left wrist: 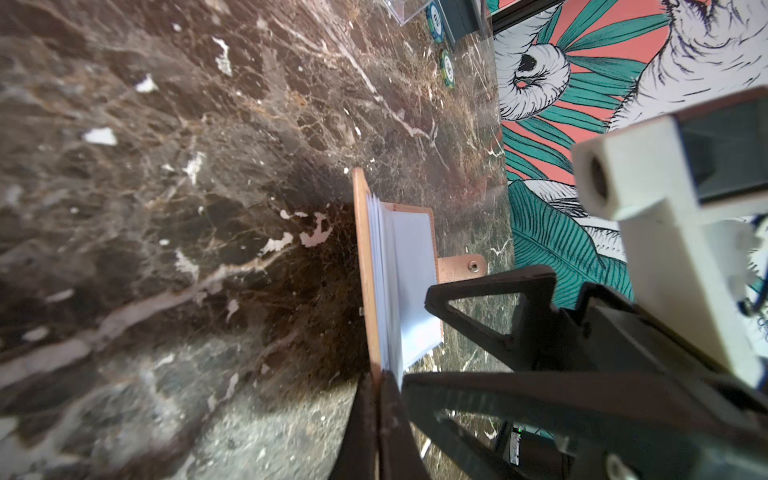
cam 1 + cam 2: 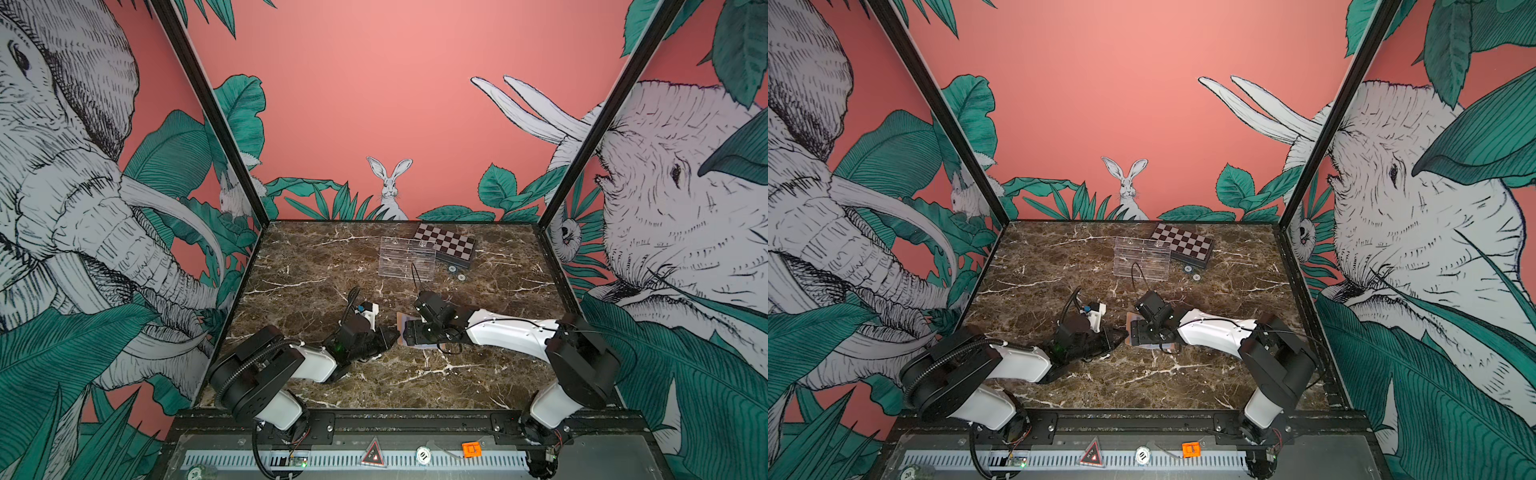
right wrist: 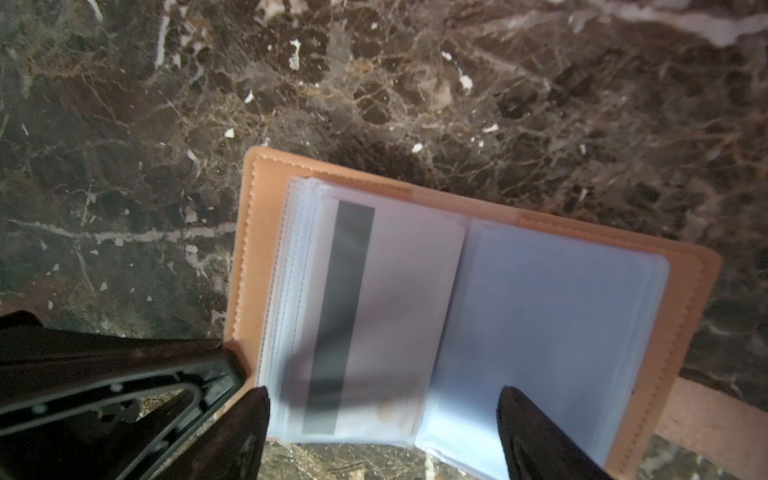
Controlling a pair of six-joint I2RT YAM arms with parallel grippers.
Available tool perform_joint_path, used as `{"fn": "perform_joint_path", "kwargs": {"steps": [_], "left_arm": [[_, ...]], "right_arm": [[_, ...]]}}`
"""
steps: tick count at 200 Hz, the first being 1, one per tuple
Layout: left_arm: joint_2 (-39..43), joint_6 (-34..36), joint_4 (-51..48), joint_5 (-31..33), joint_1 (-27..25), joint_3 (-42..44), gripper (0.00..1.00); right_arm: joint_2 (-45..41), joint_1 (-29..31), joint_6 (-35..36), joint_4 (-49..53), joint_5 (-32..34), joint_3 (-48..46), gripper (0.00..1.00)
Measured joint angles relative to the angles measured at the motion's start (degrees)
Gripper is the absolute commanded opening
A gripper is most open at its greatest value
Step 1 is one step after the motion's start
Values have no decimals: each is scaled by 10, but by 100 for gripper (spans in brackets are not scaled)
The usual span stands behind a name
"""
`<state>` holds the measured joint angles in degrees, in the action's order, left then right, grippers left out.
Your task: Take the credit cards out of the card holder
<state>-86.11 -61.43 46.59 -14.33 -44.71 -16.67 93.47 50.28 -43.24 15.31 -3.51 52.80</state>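
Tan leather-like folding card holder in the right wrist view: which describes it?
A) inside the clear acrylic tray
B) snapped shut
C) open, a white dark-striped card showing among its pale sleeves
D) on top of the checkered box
C: in the right wrist view the tan card holder lies spread open, and a white credit card with a dark stripe shows among its pale sleeves.

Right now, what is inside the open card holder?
One credit card, dark stripe up, shows through a clear sleeve of the card holder. The facing sleeve looks empty; sleeves beneath are hidden.

Clear tray (image 2: 407, 257), checkered box (image 2: 446, 245) beside it, two chips (image 2: 452, 269) nearby, marble tabletop (image 2: 311, 266)
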Motion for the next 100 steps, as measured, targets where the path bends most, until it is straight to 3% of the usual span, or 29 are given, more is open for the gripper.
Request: {"fn": "perform_joint_path", "kwargs": {"steps": [100], "left_arm": [[0, 0, -1, 0, -2, 0, 0]], "right_arm": [[8, 3, 0, 6, 10, 5, 72]]}}
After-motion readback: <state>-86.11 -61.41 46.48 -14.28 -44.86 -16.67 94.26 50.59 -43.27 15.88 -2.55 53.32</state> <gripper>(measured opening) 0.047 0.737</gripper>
